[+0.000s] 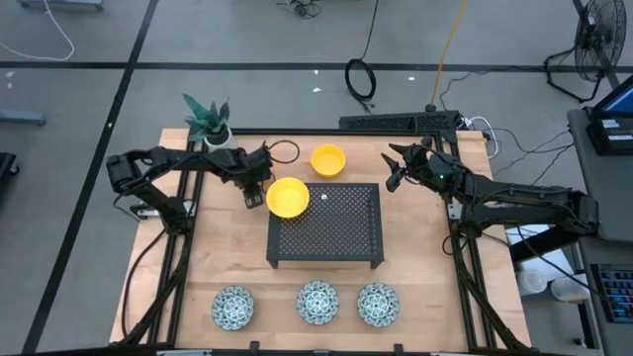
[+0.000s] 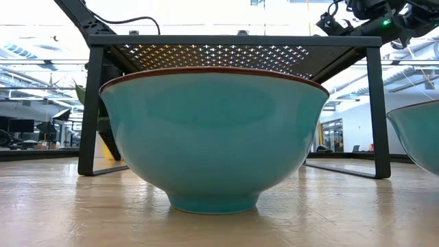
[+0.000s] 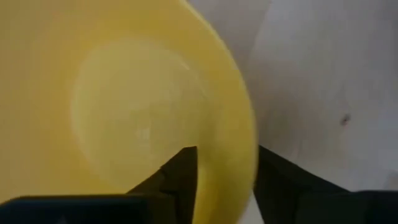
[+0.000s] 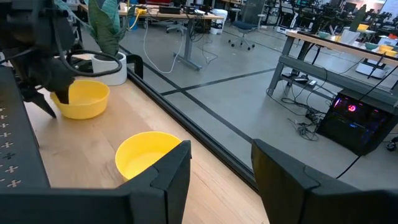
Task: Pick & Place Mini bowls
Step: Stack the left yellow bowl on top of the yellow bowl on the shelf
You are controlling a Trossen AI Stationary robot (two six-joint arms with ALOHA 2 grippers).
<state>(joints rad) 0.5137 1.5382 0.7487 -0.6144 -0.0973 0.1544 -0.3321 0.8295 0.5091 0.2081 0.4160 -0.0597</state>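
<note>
High view shows the left end effector (image 1: 259,186) at the rim of a yellow bowl (image 1: 287,197) that sits on the bench just left of the black mesh rack (image 1: 326,229). In the left wrist view one finger is inside the bowl wall and the other outside, so the rim lies between them; the fingers look narrowed onto it, though whether they truly pinch it yet I cannot tell. A second yellow bowl (image 1: 327,159) rests on the bench (image 1: 227,257) behind the rack, and three patterned bowls, one being the left one (image 1: 232,307), stand in a row along the front edge.

To do this step well, the grip should be firm on the rim before any lift, since a thin, smooth wall can slip or tip. Lifting straight up, clear of the rack's edge, would keep the bowl from catching on the mesh.

The right end effector (image 1: 398,170) hangs above the bench by the rack's rear right corner, its fingers spread and holding nothing.

Low view is filled in the middle by one patterned bowl, so part of the working area is hidden there. The left wrist view shows the wooden bench top beside the bowl. Three yellow bowls can be found.
</note>
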